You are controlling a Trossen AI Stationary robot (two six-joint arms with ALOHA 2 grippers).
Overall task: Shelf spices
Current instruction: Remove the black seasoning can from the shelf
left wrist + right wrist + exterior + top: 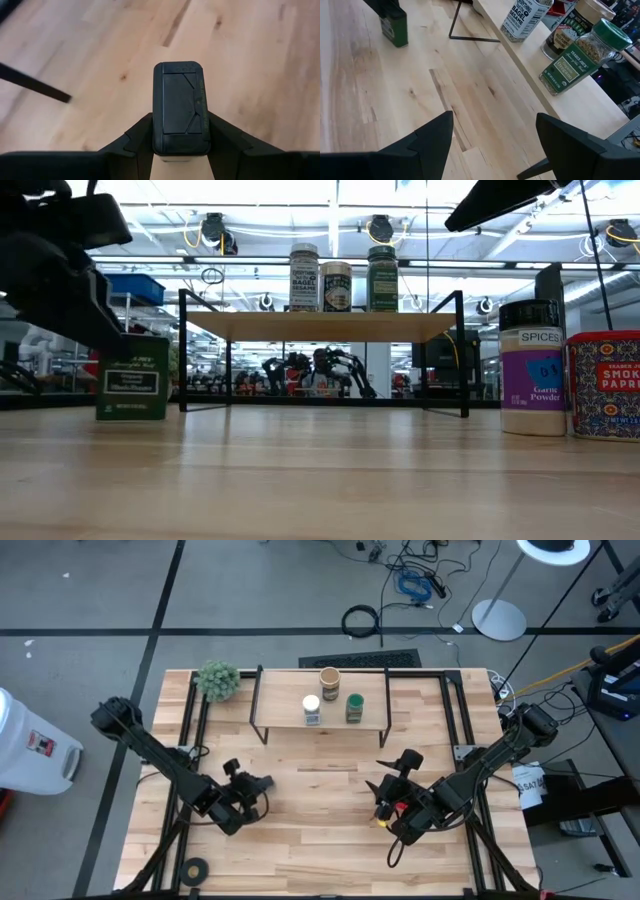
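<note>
Three spice jars stand on the shelf [320, 725] at upper centre of the high view: a white-lidded jar [312, 709], a tan cylinder [329, 681] behind it, and a green-lidded jar [354, 707] to the right. In the low view a dark green square tin [132, 389] is held in the left gripper at centre left, while a dark-lidded garlic powder jar [532, 368] and a red paprika tin [604, 385] stand touching at the right edge.

The left arm reaches from the table's left edge toward lower centre left, its left gripper [252, 786] pointing right; the left wrist view shows its fingers [227, 134] clasped on either side of the square tin just below its black lid.

The right arm slants in from the right edge to lower centre right. The right gripper [392, 772] points up-left toward the shelf, its fingers [432, 132] spread wide with bare tabletop between them.
</note>
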